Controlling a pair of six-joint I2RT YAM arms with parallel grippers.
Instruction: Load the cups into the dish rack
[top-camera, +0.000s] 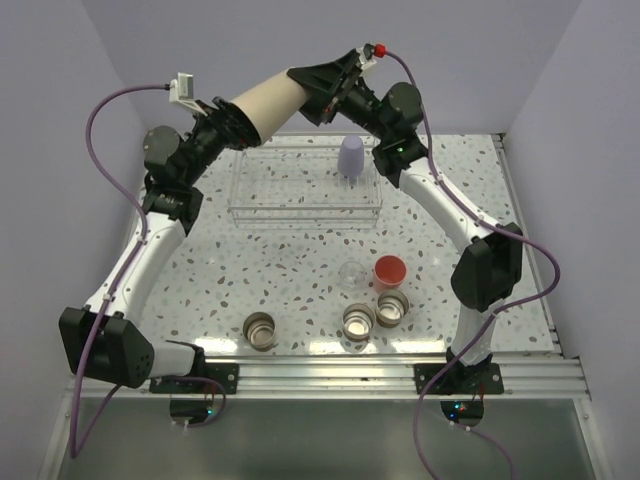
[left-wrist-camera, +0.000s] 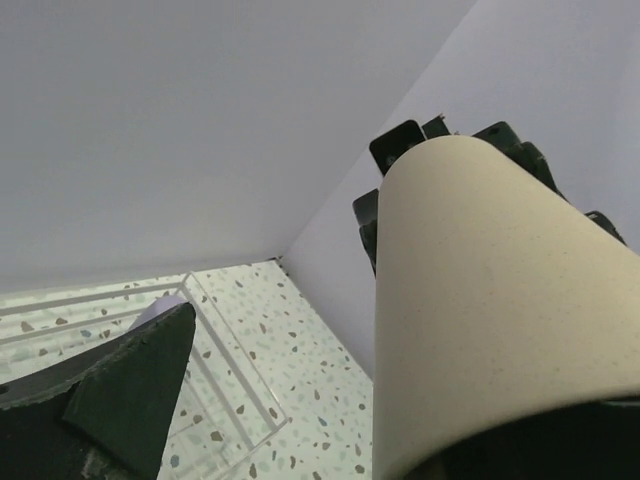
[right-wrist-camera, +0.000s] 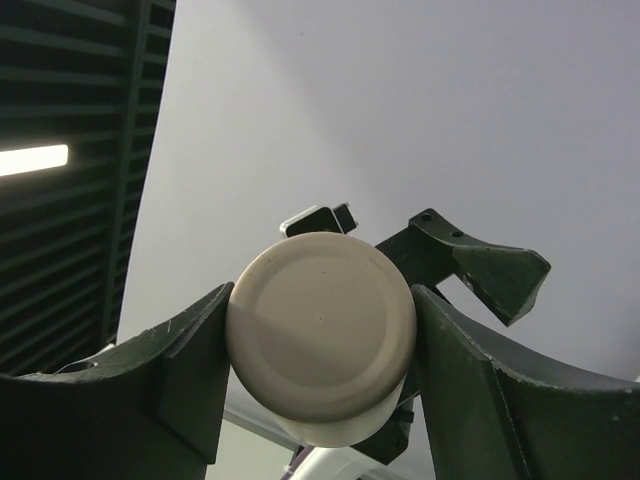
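Observation:
A beige cup (top-camera: 268, 103) hangs on its side high above the back left of the dish rack (top-camera: 305, 212). My right gripper (top-camera: 318, 88) is shut on its base: in the right wrist view both fingers press the round bottom (right-wrist-camera: 320, 325). My left gripper (top-camera: 228, 122) is open at the cup's wide mouth end. In the left wrist view one finger (left-wrist-camera: 120, 390) stands well apart from the cup wall (left-wrist-camera: 490, 300). A lavender cup (top-camera: 353, 157) stands upside down in the rack.
On the table in front of the rack are a red-pink cup (top-camera: 390, 271), a clear cup (top-camera: 351, 274) and three silvery-rimmed cups (top-camera: 260, 330), (top-camera: 359, 320), (top-camera: 393, 307). Grey walls close the back and both sides.

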